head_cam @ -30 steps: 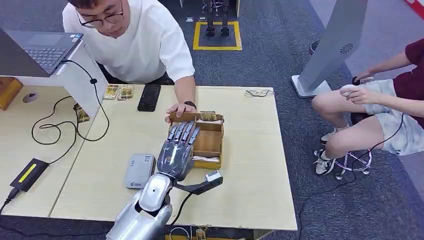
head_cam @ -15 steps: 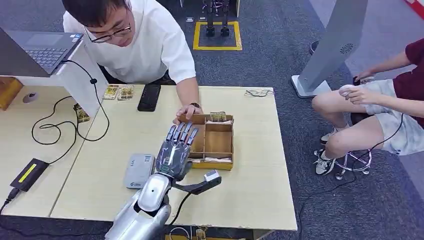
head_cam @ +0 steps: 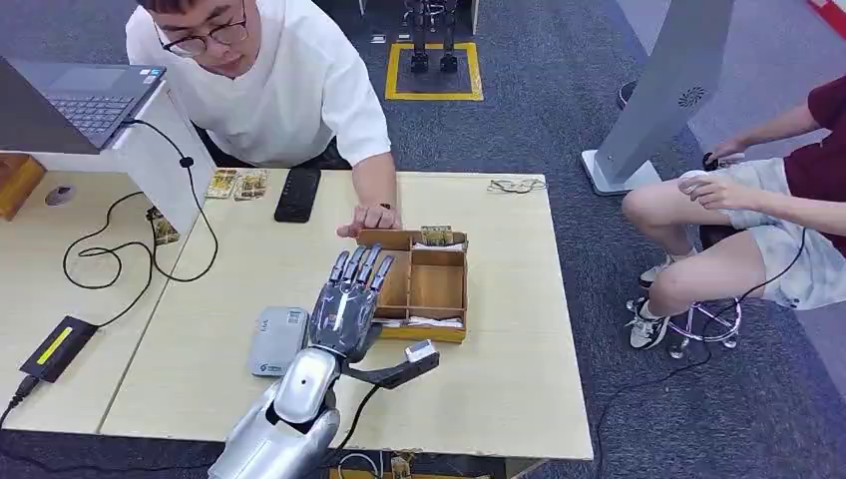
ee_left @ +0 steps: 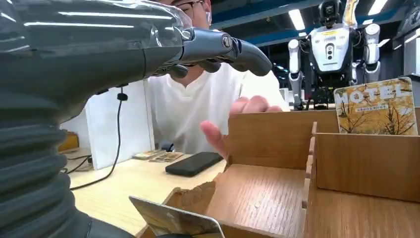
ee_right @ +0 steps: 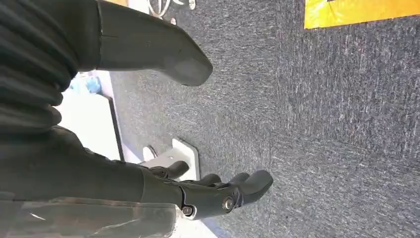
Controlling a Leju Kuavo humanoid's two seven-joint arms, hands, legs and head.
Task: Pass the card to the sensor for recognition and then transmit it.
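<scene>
My left hand hovers spread and empty over the wooden box. A card leans at the box's near edge, at about six o'clock below my palm. I'd lower slowly, pinch its top edge, then lift straight up.

My right hand hangs open over the carpet.

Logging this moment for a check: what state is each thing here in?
Left hand: open, fingers spread above the box's near-left corner.
Right hand: open, hanging over carpet.
Box: lidless, flat on the table, a person's hand on its far corner.
Card: leaning at the near edge.
Laptop: lid open.
Phone: screen dark.
</scene>
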